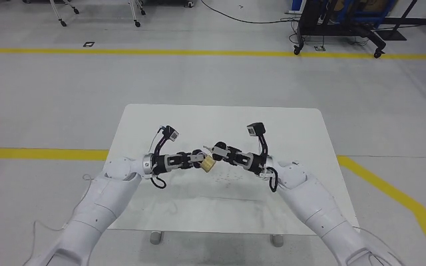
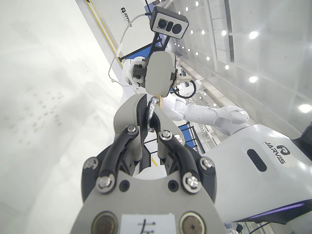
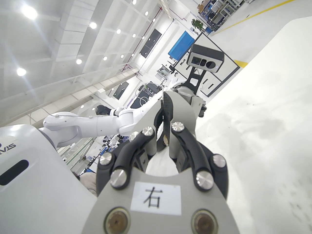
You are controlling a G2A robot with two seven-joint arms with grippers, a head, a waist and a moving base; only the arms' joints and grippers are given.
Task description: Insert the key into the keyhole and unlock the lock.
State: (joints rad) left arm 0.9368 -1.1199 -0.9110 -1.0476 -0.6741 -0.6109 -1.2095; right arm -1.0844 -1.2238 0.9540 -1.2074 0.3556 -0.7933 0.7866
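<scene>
Both arms meet above the middle of the white table. A brass padlock hangs between them. My left gripper is shut on the padlock's silver shackle, and a bit of the brass body shows just past its fingertips. My right gripper is shut on a thin key, of which a small brass end shows between the pads. In the top view the right gripper is right against the lock, opposite the left gripper. The keyhole is hidden.
The tabletop around the two arms is bare white, with faint marks. Yellow floor lines run behind and beside the table; wheeled stands and racks stand far back across the floor.
</scene>
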